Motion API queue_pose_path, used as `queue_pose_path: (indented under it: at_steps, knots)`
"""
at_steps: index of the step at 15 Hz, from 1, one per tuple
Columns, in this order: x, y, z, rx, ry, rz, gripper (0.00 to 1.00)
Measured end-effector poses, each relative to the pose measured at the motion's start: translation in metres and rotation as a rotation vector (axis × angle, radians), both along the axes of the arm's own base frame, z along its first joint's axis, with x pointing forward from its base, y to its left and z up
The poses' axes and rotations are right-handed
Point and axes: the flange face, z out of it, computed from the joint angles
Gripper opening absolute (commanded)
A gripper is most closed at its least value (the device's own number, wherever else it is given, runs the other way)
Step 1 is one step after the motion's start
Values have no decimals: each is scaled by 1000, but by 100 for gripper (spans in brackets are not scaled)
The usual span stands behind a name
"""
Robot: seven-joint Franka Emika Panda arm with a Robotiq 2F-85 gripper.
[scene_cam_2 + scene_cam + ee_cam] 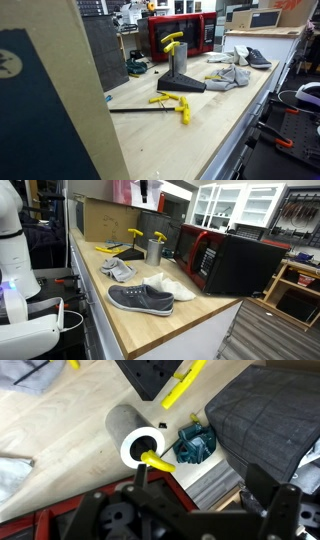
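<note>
Robotiq claw point(200, 498) hangs released over the far side of a wooden counter point(60, 430), its dark fingers point(140, 478) spread wide apart with nothing between them, as seen in the wrist view. Nearest to it, just ahead of the fingers, a metal cup point(125, 428) stands upright on the wood with a yellow-handled tool point(157, 460) poking out of its mouth; claw and cup are apart, not touching. A small teal object point(195, 448) sits just beside the cup, and dark grey fabric point(265, 415) fills the corner beyond it; whether that is a shoe or a cloth cannot be told from this view. A black base point(145, 372) lies at the upper edge of the wrist view. In both exterior views the cup point(154, 252) point(178, 62) stands mid-counter with the yellow handle point(157, 237) point(172, 42) rising above its rim, close to a red-and-black microwave point(235, 262). In an exterior view a grey shoe point(140, 299) and a white cloth point(172, 286) lie side by side nearer the counter's end, with a grey cloth point(120, 270) between them and the cup. In an exterior view loose yellow hex keys point(175, 102) lie on the wood in front of the black base point(183, 84).
</note>
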Motion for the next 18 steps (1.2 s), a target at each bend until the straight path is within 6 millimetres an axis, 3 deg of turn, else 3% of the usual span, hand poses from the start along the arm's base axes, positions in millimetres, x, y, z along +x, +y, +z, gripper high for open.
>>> queue_pose_path:
  at_steps: [18]
  knots:
    - [9, -3, -13, -5, 34, -3, 100]
